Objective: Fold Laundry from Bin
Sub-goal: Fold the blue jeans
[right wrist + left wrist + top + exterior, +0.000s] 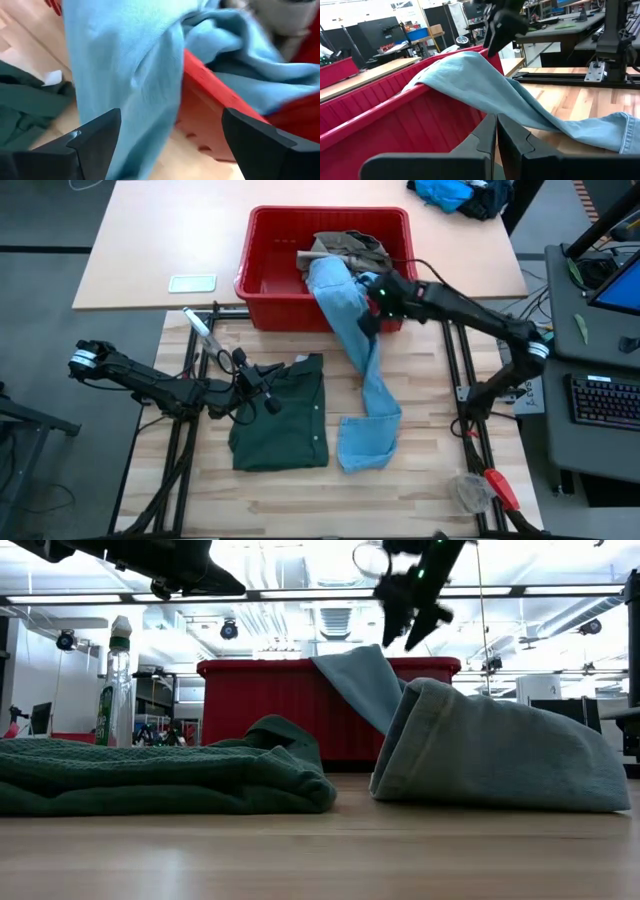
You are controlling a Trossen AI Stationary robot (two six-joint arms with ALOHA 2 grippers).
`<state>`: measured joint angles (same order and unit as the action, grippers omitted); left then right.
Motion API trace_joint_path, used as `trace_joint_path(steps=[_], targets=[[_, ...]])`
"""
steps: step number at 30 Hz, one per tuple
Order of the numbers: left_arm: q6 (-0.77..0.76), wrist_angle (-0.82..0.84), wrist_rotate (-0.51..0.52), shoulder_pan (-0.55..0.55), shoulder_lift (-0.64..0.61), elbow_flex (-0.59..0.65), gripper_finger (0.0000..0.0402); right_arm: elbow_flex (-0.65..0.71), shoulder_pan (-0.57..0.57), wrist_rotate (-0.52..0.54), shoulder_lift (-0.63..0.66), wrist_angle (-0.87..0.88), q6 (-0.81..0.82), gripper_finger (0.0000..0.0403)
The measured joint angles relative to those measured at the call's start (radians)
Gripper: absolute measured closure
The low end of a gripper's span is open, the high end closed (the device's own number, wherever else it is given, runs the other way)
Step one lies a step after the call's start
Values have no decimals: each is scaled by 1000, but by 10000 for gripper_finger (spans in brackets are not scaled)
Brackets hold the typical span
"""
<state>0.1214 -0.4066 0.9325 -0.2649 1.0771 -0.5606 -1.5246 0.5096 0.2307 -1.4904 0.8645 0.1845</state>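
The wooden desk (420, 480) carries everything, and the red bin (270, 280) stands at its far side, its near wall right beside the right claw (372, 308). That claw hangs over the bin's near rim with its two fingers spread wide and nothing between them; the wrist view shows both fingers (95, 135) apart, with cloth and red wall in the gap but no grip on either. The light blue denim trousers (365, 380) spill out of the bin just under this claw, drape over the rim, and run down across the desk away from it to a folded-over end (500, 755) lying flat on the wood. Behind the claw, inside the bin, a khaki-taupe piece (348, 245) lies bunched against the trousers' upper part. The dark green shirt lies folded on the desk, well to the side of the right claw and directly in front of the left claw (268, 402), which rests at the shirt's near edge with its fingers (512, 140) pressed fully together, holding nothing.
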Motion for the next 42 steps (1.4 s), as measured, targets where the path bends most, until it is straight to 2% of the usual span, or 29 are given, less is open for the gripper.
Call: trace_joint_path(steps=[4, 9, 13, 16, 22, 23, 27, 33, 38, 42], targets=[[0, 6, 0, 0, 0, 0, 402, -4, 34, -92, -84, -81, -21, 77], [-3, 6, 0, 0, 0, 0, 402, -6, 33, -55, -168, -117, -53, 88], [-3, 5, 0, 0, 0, 6, 402, -6, 24, -42, -191, -127, -70, 123], [-4, 4, 0, 0, 2, 7, 402, -7, 17, -38, -191, -126, -86, 179], [-8, 3, 0, 0, 38, 8, 402, -6, -38, -42, -118, -148, -151, 357], [-8, 3, 0, 0, 47, 8, 402, -6, -52, -39, -99, -154, -164, 373], [-9, 2, 25, 0, 89, 1, 402, -6, -120, 24, -20, -171, -168, 376], [-29, -9, 162, 2, 122, -15, 402, -6, -265, 96, 129, -160, -178, 378], [-28, -9, 165, 2, 136, -30, 402, -6, -428, 119, 233, -158, -222, 378], [-27, -8, 165, 2, 142, -34, 402, -6, -566, 114, 290, -124, -187, 379]])
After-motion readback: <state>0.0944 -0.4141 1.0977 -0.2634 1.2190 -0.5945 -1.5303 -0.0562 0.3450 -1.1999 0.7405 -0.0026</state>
